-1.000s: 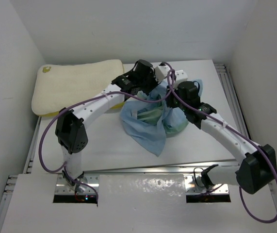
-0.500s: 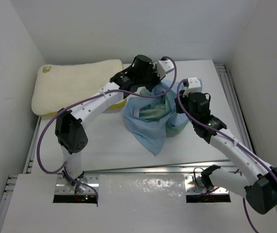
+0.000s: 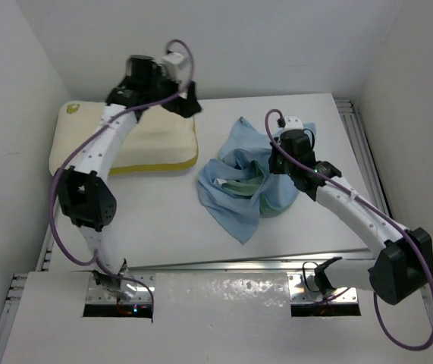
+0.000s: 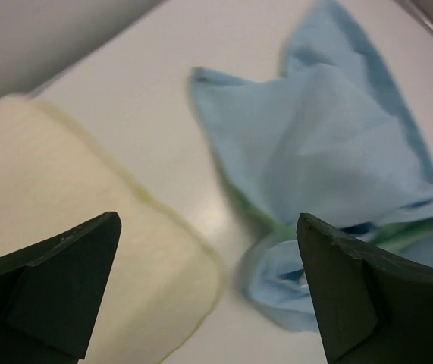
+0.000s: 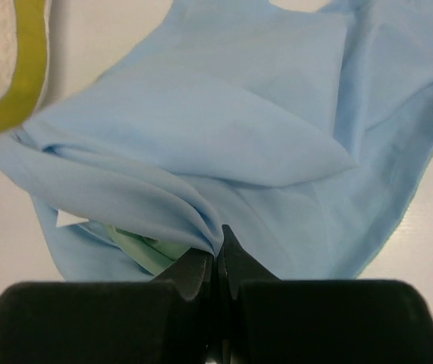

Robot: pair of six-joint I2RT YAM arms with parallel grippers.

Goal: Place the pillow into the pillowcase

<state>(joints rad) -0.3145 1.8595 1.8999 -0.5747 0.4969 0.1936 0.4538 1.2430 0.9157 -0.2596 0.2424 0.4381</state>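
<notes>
On the table [image 3: 163,220], at ten o'clock: cream pillow [image 3: 95,140], flat. Toward two o'clock, just beside it: crumpled blue pillowcase [image 3: 239,197]. Left gripper [image 4: 207,220] above the pillow's three-o'clock end, jaws wide apart. Right gripper [image 5: 218,239] pinched tight on a pillowcase fold.

The left arm reaches far back on its own side, elbow raised, and the left gripper [image 4: 207,227] hangs with fingers spread wide, nothing between them. The right arm stretches forward toward the middle; the right gripper [image 5: 218,244] points down, fingertips pinched together on a fold of the pillowcase [image 5: 239,129]
</notes>
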